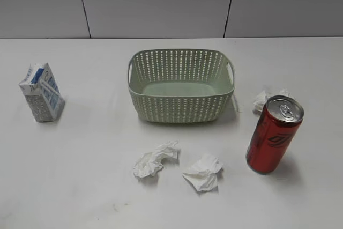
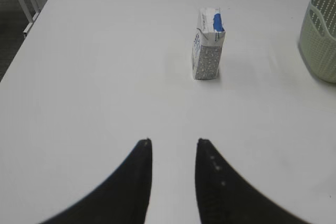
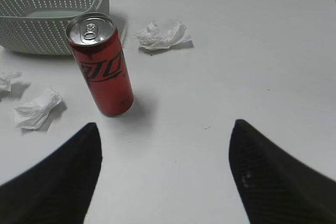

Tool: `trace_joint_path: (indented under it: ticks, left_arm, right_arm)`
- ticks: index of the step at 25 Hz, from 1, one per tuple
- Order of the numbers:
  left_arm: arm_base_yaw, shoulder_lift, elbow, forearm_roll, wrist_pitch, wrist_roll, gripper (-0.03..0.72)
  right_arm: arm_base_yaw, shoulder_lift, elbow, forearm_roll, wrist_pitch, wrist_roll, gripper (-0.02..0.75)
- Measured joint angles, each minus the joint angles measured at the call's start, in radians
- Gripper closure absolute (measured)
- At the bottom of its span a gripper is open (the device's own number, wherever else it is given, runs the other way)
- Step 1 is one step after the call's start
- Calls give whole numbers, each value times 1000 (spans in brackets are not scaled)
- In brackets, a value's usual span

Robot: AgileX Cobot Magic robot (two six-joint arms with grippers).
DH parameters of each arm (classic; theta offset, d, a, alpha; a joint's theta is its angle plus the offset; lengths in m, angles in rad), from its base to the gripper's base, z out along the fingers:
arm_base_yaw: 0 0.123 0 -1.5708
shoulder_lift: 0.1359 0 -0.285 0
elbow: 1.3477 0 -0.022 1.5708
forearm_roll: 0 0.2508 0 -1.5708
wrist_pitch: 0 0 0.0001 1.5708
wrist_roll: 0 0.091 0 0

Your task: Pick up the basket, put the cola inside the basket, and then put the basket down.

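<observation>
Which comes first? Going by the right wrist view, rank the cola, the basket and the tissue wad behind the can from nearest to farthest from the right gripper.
1. Cola: upright, ahead-left of the open right gripper.
2. Tissue wad: farther up the table, just right of the can.
3. Basket: farthest, at the top left corner.

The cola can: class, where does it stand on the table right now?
In the exterior view the cola can stands upright at the right, in front of and right of the basket, with a crumpled tissue just behind it.
</observation>
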Motion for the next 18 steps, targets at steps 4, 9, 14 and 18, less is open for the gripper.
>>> trace_joint_path:
  ticks: [4, 9, 14, 18]
  left_arm:
    - [0, 0, 0, 0, 0, 0, 463]
    - [0, 0, 0, 0, 0, 0, 463]
    - [0, 0, 0, 0, 0, 0, 463]
    - [0, 0, 0, 0, 0, 0, 463]
  right_arm:
    - [0, 0, 0, 0, 0, 0, 153]
    - [0, 0, 0, 0, 0, 0, 153]
    - [0, 0, 0, 0, 0, 0, 153]
    - [0, 0, 0, 0, 0, 0, 148]
